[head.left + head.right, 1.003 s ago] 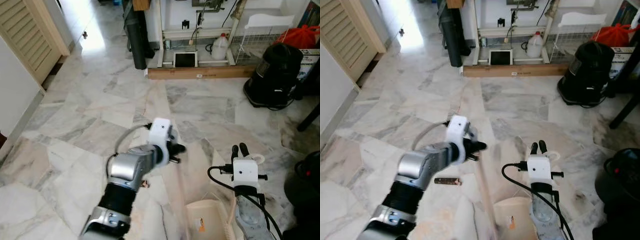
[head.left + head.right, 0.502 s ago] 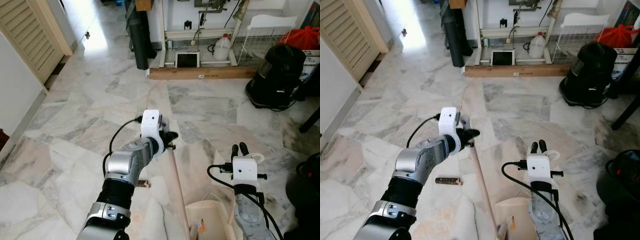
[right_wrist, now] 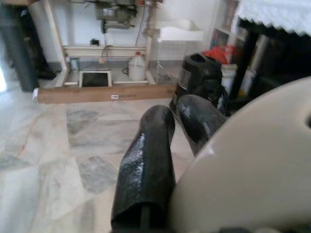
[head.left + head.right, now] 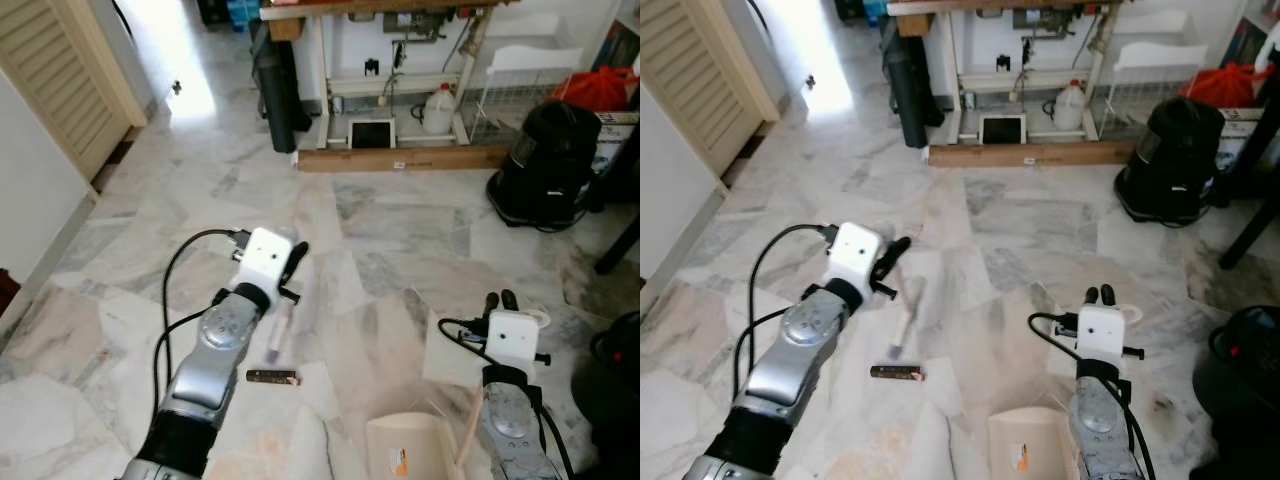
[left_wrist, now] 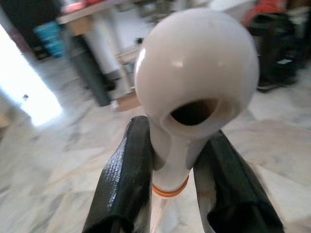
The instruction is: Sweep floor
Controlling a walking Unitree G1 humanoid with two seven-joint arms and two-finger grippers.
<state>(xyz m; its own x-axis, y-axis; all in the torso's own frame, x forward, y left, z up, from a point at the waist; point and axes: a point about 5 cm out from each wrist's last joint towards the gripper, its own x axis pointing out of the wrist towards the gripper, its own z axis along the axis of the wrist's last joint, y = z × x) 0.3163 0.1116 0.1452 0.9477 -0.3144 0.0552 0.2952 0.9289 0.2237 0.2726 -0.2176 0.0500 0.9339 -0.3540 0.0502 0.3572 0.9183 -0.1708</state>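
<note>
From the head views we see our left gripper (image 4: 296,256) over the marble floor (image 4: 400,220), the blurred broom (image 4: 278,325) slanting down from it beside a small dark bar (image 4: 273,377), and our right gripper (image 4: 500,299) above the dustpan (image 4: 412,450). In the left wrist view the jaws are clenched on the broom's white knobbed handle end (image 5: 194,82). In the right wrist view the fingers (image 3: 146,170) lie close together against the dustpan's cream handle (image 3: 252,160), but we cannot tell whether they grip it.

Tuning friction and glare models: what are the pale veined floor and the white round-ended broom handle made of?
Pale veined floor: looks like polished marble slabs, grey veining, window glare reflected.
White round-ended broom handle: likely glossy moulded plastic, smooth highlights, hanging hole; the left gripper is shut on it.
</note>
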